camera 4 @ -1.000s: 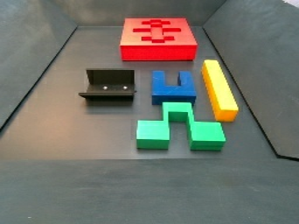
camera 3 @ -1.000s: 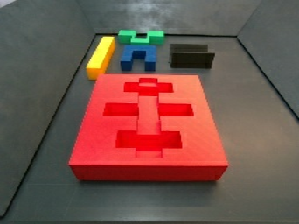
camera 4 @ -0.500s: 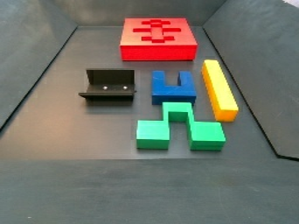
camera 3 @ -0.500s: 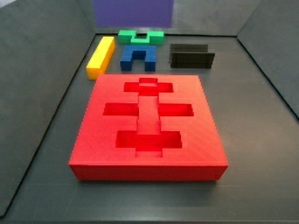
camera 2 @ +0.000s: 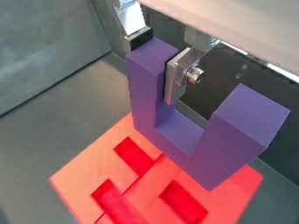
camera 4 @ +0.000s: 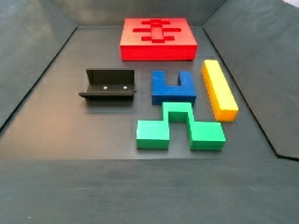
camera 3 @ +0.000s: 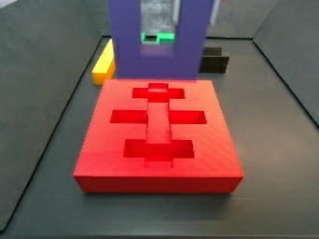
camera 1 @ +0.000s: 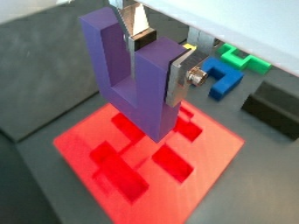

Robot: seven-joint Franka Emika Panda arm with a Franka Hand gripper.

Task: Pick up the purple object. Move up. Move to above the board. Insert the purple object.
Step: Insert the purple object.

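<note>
The gripper hangs above the board, and its fingers are clamped on one arm of the purple object, which hangs clear of the slab with its base lowest and its arms pointing up. Both wrist views show this: a silver finger plate lies flat against the inner face of one arm of the purple object, and the red recesses of the board lie straight below it.

In a side view the purple object looms large before the camera, above the far end of the board, hiding most of the pieces behind it. Only the yellow bar and a corner of the fixture show past it, and a bit of the green block between its arms.

In a side view the gripper is out of frame; the board lies at the far end of the table, well apart from the fixture, the blue block, the yellow bar and the green block, which lie nearer the camera.
</note>
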